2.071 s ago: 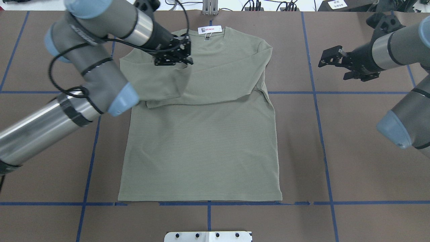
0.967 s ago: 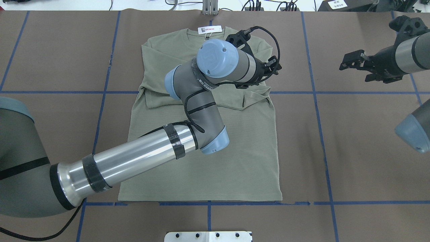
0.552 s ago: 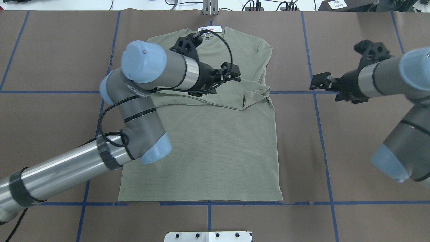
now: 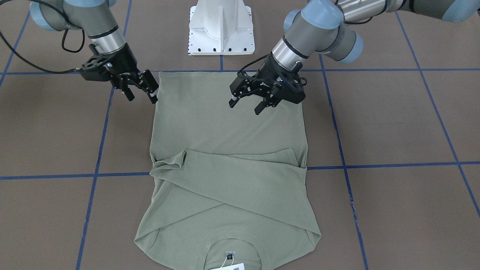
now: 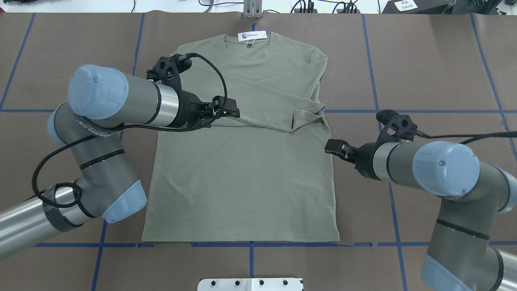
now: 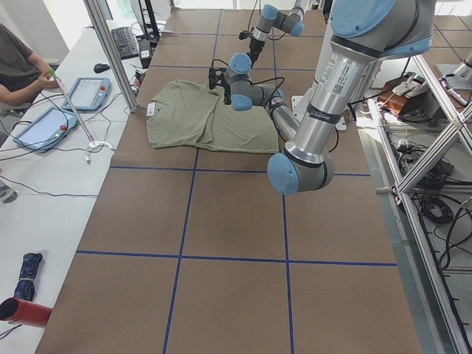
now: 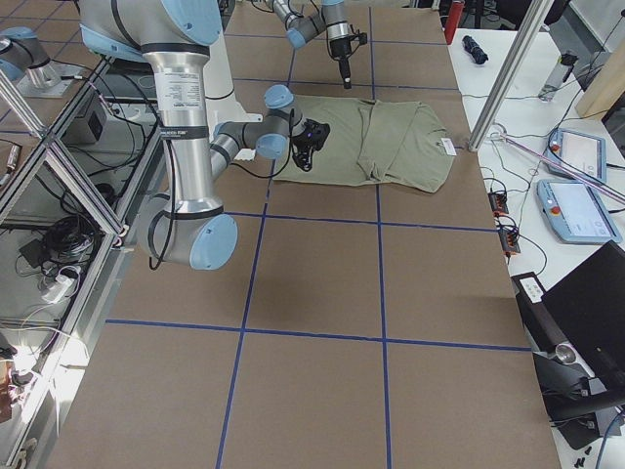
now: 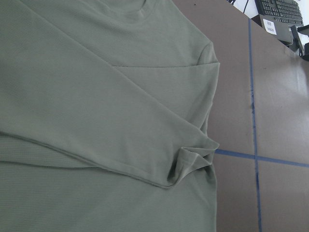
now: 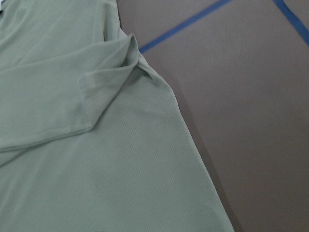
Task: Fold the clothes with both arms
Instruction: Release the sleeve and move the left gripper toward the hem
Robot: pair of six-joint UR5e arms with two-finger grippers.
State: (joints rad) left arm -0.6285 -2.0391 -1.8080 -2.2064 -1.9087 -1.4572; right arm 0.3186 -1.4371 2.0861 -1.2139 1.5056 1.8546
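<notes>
The sage-green shirt [image 5: 242, 182] lies flat on the brown table, collar and white hang tag [image 5: 252, 35] at the far side. Both sleeves are folded across the chest [image 4: 232, 176], and one cuff [image 9: 104, 77] bunches at the right side seam. My left gripper [image 4: 245, 106] hovers open and empty above the shirt's body, on its left half [image 5: 232, 110]. My right gripper [image 4: 141, 96] is open and empty beside the shirt's right edge [image 5: 332, 146]. The left wrist view shows the crossed sleeves [image 8: 111, 121].
Blue tape lines [image 5: 387, 161] grid the brown table cover. The white pedestal base [image 4: 221, 26] stands just in front of the hem. A metal post [image 6: 110, 55], tablets [image 6: 88, 92] and a seated person [image 6: 18, 66] are at the far side bench.
The left arm carried a sleeve across the chest, let it go and drew back leftward. The right arm swung in from the far right to the shirt's right edge.
</notes>
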